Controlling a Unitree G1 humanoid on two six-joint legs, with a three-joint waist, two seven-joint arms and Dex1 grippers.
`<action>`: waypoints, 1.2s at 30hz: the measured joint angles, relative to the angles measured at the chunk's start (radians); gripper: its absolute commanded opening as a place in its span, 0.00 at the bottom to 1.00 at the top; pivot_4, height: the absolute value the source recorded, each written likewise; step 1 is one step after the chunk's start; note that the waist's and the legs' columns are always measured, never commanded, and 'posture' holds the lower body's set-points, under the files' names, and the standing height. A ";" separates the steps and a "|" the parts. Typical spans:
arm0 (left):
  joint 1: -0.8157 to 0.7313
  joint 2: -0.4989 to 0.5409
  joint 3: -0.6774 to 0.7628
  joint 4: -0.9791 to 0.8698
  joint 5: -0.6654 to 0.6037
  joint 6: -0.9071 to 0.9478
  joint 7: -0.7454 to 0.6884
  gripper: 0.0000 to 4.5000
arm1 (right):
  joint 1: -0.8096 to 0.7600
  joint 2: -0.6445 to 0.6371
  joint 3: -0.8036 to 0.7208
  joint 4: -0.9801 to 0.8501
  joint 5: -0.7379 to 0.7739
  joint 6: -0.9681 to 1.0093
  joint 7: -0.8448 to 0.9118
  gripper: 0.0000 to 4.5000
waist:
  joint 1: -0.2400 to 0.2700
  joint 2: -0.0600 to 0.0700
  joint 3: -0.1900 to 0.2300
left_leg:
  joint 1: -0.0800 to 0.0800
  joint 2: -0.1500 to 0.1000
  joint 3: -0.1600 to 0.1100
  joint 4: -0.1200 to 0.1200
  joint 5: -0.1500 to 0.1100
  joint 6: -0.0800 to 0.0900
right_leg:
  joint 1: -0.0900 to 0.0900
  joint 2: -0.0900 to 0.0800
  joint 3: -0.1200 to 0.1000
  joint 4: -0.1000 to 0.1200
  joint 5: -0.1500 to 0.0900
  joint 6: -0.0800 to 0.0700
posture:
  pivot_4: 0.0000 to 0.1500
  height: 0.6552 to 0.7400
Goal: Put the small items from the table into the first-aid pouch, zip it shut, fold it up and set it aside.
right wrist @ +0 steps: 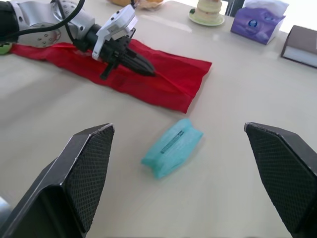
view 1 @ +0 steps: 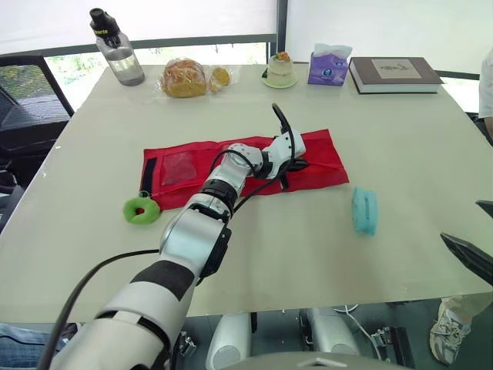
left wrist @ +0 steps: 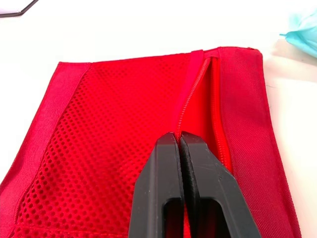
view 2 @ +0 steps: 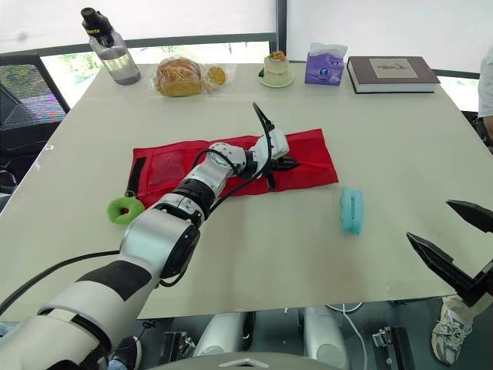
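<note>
A red first-aid pouch (view 1: 185,166) lies unfolded across the middle of the table, mesh side up. My left gripper (left wrist: 179,136) rests on its right half, shut on the zipper line, with the zipper open beyond the fingertips; the pull itself is hidden. A teal packet (view 1: 364,210) lies on the table to the right of the pouch. A green ring-shaped item (view 1: 142,209) sits near the pouch's left end. My right gripper (view 2: 430,220) hangs open over the table's front right edge, empty, with the teal packet (right wrist: 173,146) ahead of it.
Along the far edge stand a water bottle (view 1: 115,48), bagged bread (view 1: 185,77), a small cake on a plate (view 1: 280,71), a tissue pack (view 1: 329,65) and a book (view 1: 394,74). A person (view 1: 486,85) stands at the right edge.
</note>
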 measured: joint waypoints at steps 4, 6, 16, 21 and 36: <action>0.000 -0.003 0.002 -0.003 0.000 -0.002 -0.005 0.02 | 0.020 -0.007 0.003 -0.001 -0.029 0.000 -0.023 1.00 | 0.001 0.000 0.000 | 0.000 0.000 0.000 0.000 0.000 0.000 | 0.000 0.000 0.000 0.000 0.000 0.000 | 1.00 1.00; 0.000 -0.003 0.003 -0.006 0.000 -0.002 -0.007 0.02 | 0.025 -0.013 0.022 0.000 -0.056 0.003 -0.042 1.00 | 0.001 0.000 0.000 | 0.000 0.000 0.000 0.000 0.000 0.000 | 0.000 0.000 0.000 0.000 0.000 0.000 | 1.00 1.00; 0.000 -0.002 0.020 -0.034 -0.001 -0.003 -0.019 0.02 | -0.103 0.022 0.445 0.045 -0.332 0.007 -0.249 1.00 | 0.002 0.000 0.000 | 0.000 0.000 0.000 0.000 0.000 0.000 | 0.000 0.000 0.000 0.000 0.000 0.000 | 1.00 1.00; 0.003 -0.003 0.021 -0.038 -0.001 -0.003 -0.020 0.02 | -0.172 0.053 0.636 0.091 -0.450 0.024 -0.325 1.00 | 0.001 0.001 -0.001 | 0.000 -0.001 0.000 0.000 0.000 0.000 | 0.000 0.000 0.000 0.001 0.000 -0.001 | 1.00 1.00; 0.016 -0.026 0.022 -0.078 -0.012 0.014 -0.018 0.02 | -0.467 0.229 0.930 0.262 -0.589 0.114 -0.501 1.00 | 0.001 0.001 -0.001 | 0.000 -0.001 -0.001 0.001 0.000 0.000 | 0.000 0.000 0.000 0.001 0.002 -0.004 | 1.00 1.00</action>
